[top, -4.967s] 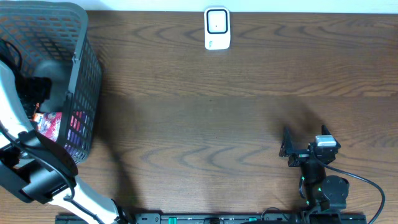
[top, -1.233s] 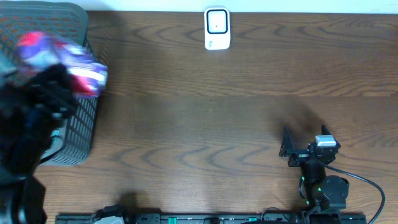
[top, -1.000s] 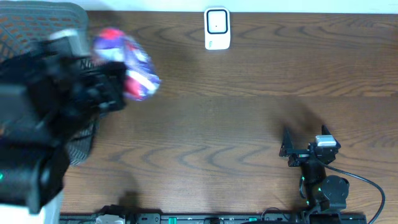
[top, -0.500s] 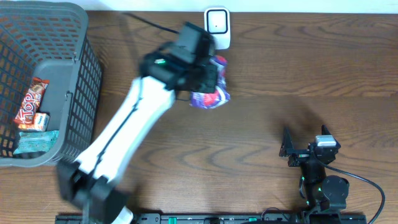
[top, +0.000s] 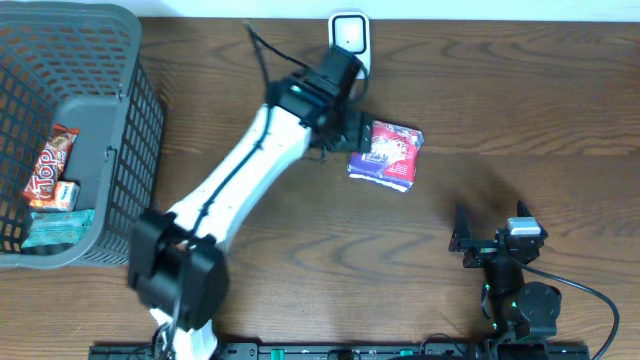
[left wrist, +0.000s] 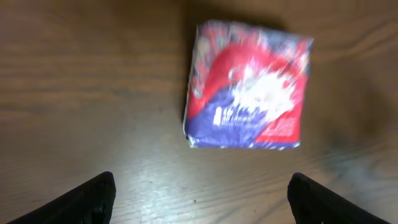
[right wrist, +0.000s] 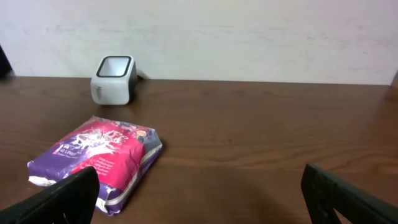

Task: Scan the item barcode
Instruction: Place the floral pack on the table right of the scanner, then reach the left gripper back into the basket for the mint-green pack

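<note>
You have a packet [top: 385, 155] printed in purple and red, with a white splash across its middle. The table [top: 500, 100] is dark brown wood with wavy grain. The scanner [top: 349, 45] at the far edge is white with a dark window. On the left, the basket [top: 140, 130] is a grey grid. Inside it, a bar [top: 48, 170] shows red with white letters, next to a teal wrapper [top: 48, 228].
</note>
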Tool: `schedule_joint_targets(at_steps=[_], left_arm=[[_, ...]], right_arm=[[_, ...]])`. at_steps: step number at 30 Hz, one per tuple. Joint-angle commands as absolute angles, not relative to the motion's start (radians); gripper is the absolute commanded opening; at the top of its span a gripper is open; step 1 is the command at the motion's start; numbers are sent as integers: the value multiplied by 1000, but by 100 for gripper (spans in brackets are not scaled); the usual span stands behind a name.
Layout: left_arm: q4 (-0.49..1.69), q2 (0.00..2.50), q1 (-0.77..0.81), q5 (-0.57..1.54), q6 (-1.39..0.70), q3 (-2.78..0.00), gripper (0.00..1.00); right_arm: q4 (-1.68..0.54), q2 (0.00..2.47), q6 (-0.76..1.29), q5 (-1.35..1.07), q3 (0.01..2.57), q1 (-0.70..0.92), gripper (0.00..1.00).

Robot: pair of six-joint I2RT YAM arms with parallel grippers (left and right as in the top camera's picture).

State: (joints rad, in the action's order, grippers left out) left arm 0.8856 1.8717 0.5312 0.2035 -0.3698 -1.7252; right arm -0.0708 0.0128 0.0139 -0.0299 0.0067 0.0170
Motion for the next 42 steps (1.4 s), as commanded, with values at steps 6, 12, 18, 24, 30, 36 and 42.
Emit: schedule_joint_targets(at_steps=[6,12,18,24,30,36,42], left_arm=[[899,1515,213,115,-380,-1795,88],[1011,1426,-139,-33,-381,-1795,95],[1184,1472,-418,-189,-455,-1773,94],[1230,1576,-548,-221,-584,-1681,94],[1227,1702,-553,-350,-749,-1595,94],[1199,1827,-556,-358,-763,-1565,94],[1153,1932,-584,-356,-765,-1565,95]], right_arm=[[-75,9,6,-35,7,8,99],[-76,9,6,-35,7,8,99],[-75,9,6,-35,7,8,99],[-75,9,6,-35,7,8,99],[-76,9,6,-35,7,8,99],[-75,9,6,-35,7,8,99],[-75,9,6,-35,7,8,99]])
